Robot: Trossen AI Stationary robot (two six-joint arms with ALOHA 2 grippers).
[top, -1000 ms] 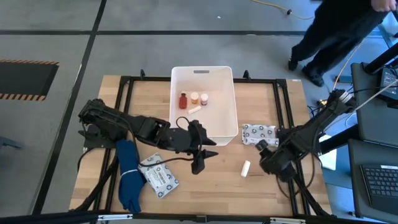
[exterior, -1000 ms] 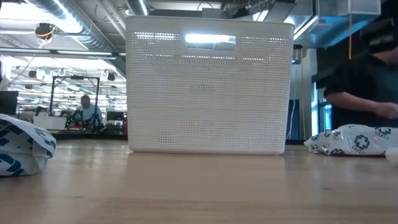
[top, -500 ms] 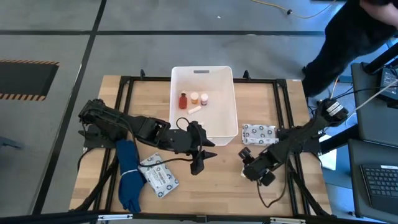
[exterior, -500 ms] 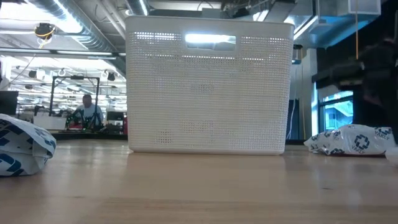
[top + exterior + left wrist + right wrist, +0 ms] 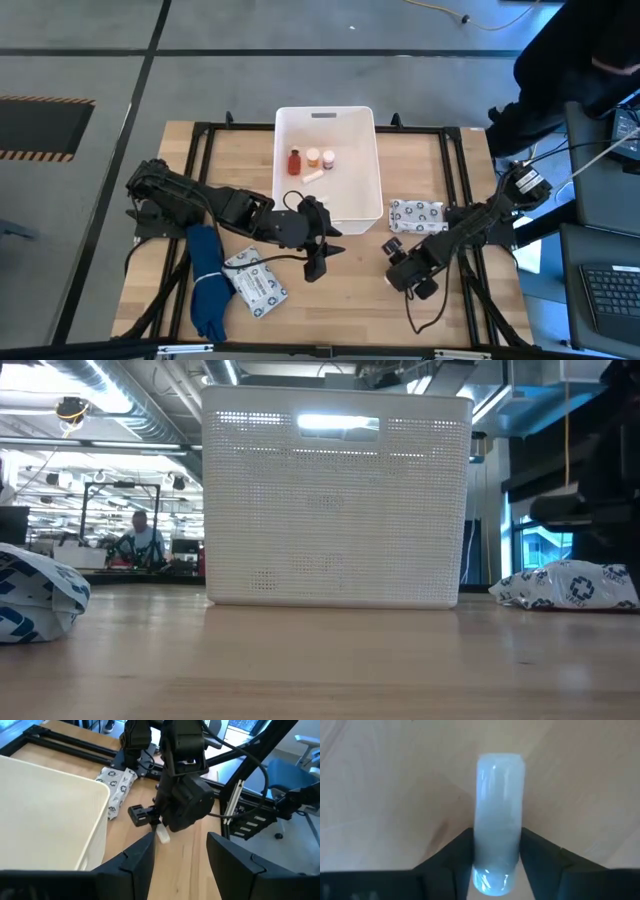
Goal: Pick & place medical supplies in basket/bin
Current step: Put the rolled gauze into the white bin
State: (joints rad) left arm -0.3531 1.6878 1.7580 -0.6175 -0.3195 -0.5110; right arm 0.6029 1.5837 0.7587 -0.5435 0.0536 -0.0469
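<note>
A: Since a second ago our right gripper (image 5: 395, 272) has swung in from the table's right side and dropped over the white cylinder (image 5: 498, 820); its jaws now touch both sides of it, lying on the table (image 5: 350, 300) near the bin (image 5: 329, 120).

B: So we're at the pick. Our left gripper (image 5: 180, 860) waits, jaws apart. Any writing?

A: The packet (image 5: 416, 215) has blue print, unreadable.

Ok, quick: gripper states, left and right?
Left gripper: open, holding nothing.
Right gripper: fingers against a white cylinder on the table.
</note>
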